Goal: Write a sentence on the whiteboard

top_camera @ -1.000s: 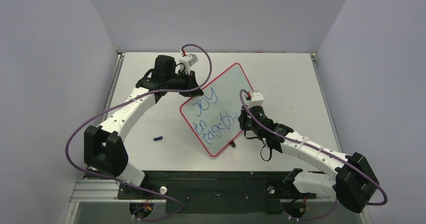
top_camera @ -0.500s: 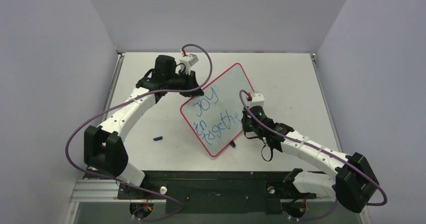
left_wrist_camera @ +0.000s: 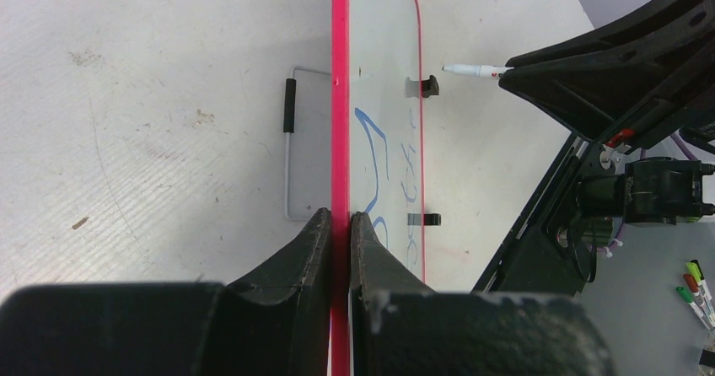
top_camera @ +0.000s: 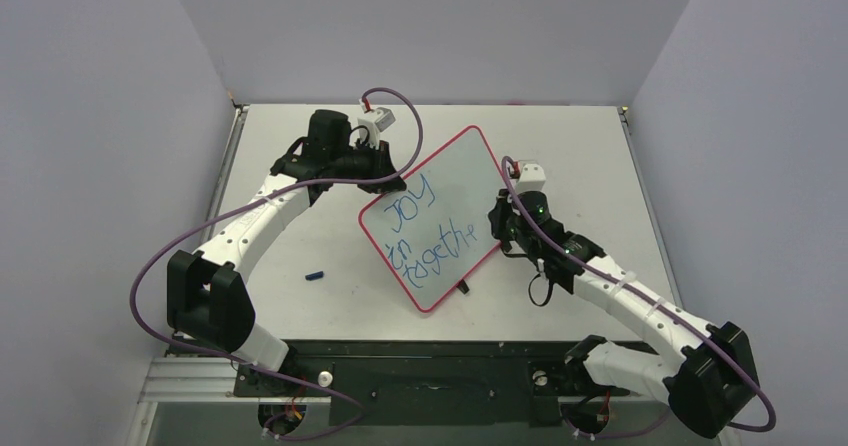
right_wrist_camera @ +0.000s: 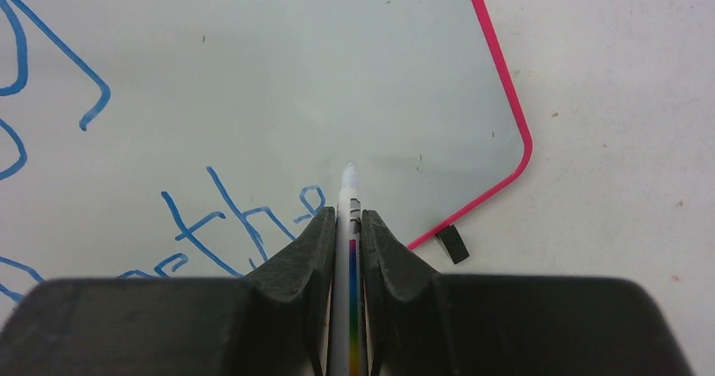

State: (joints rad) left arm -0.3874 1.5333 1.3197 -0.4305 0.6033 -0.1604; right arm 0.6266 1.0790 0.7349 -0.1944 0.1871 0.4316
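Note:
The whiteboard [top_camera: 455, 171] has a red-pink frame, stands tilted at mid-table and reads "JOY in togethe" in blue. My left gripper [top_camera: 387, 180] is shut on its upper left frame edge; in the left wrist view the jaws [left_wrist_camera: 339, 217] pinch the red frame [left_wrist_camera: 340, 98]. My right gripper [top_camera: 498, 224] is shut on a white marker [right_wrist_camera: 348, 192] with a rainbow stripe. The marker's tip points at bare board [right_wrist_camera: 337, 72] just right of the last "e". In the left wrist view the marker [left_wrist_camera: 472, 70] sits a little off the board's surface.
A small blue marker cap [top_camera: 315, 276] lies on the table left of the board. A black foot [right_wrist_camera: 453, 244] sits at the board's lower corner. A wire stand [left_wrist_camera: 289, 106] lies behind the board. Grey walls enclose the table on three sides.
The last "e" of "togethe" has appeared on the board. My right gripper has then moved up and to the right, off the writing. The left arm has not moved.

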